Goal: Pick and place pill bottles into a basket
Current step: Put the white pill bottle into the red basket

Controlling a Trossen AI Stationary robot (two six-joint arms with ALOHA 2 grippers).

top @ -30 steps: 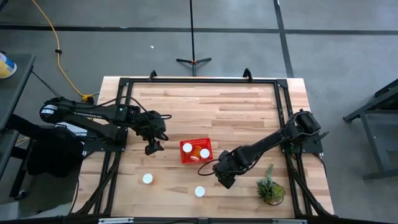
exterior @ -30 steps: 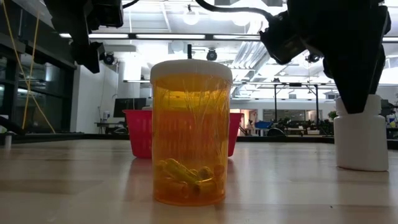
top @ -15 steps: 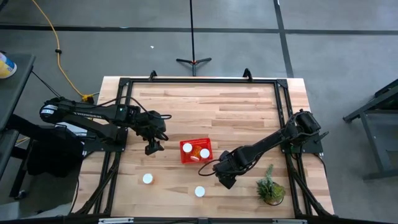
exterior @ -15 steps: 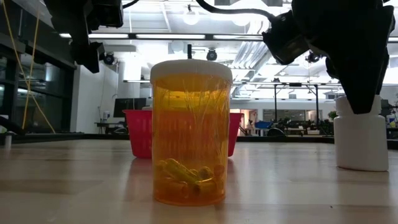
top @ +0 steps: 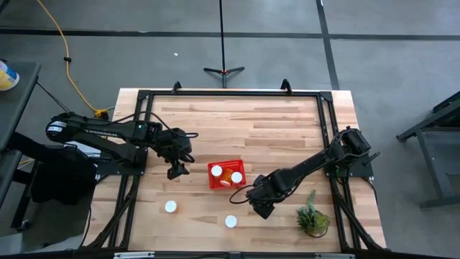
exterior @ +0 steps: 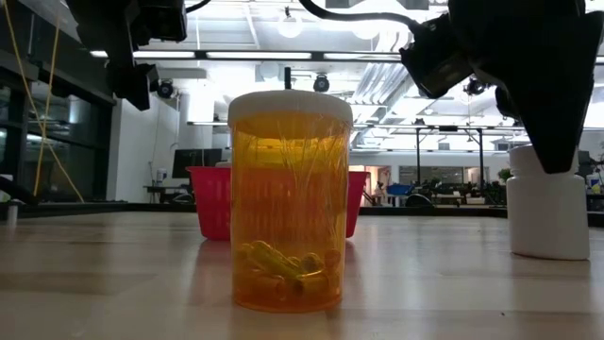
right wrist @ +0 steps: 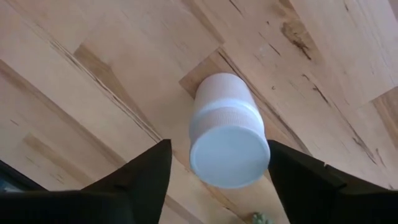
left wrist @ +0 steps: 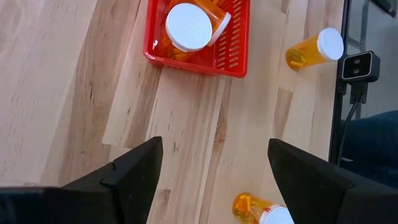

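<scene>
The red basket (top: 226, 175) sits mid-table and holds orange pill bottles with white caps (left wrist: 188, 25). Two more orange bottles (top: 170, 206) (top: 231, 221) stand on the table near its front edge; one stands close up in the low view (exterior: 290, 203). A white bottle (right wrist: 227, 134) stands upright on the table. My right gripper (right wrist: 219, 144) is closing above it, one finger on either side of its cap, and it also shows in the low view (exterior: 552, 142). My left gripper (top: 177, 170) hangs open and empty, left of the basket.
A small green potted plant (top: 313, 218) stands at the table's front right, close to my right arm. A black frame (top: 230, 93) runs around the tabletop. Bare wood lies across the table's far half.
My right gripper has edged a little toward the table's right edge over the white bottle, closing a little. The bottles and the basket have not moved.
</scene>
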